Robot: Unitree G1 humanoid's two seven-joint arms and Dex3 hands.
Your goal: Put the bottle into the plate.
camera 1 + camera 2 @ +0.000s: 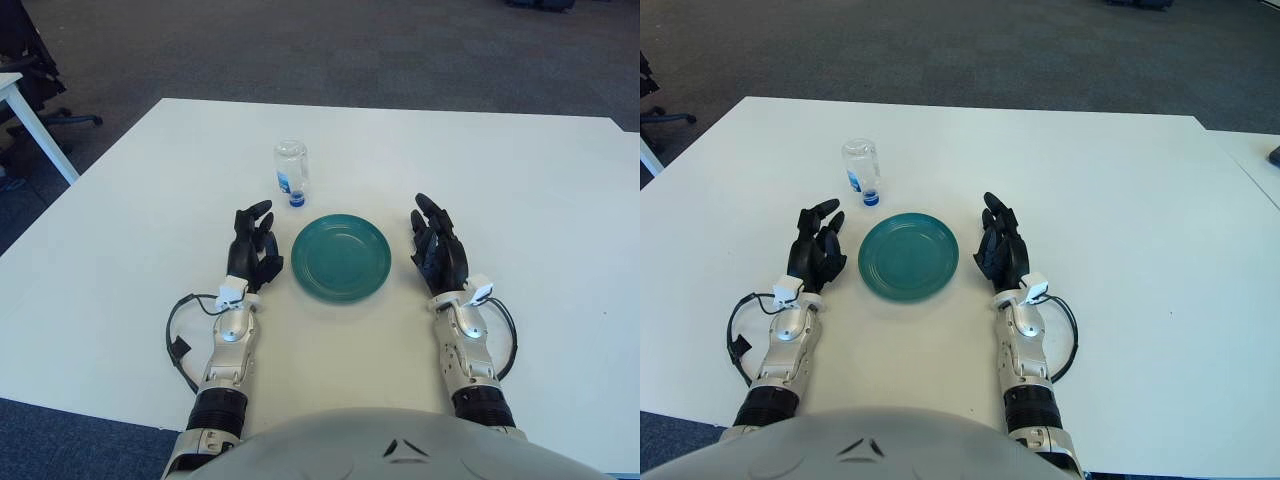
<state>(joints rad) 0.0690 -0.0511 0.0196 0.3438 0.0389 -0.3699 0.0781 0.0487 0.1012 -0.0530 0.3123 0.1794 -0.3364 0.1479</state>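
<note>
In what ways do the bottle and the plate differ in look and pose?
The bottle is clear with a blue cap; the plate is solid teal. The bottle stands upside down on its cap; the plate sits flat. The bottle is beyond the plate, slightly left. Both rest on the white table, untouched by either hand.
</note>
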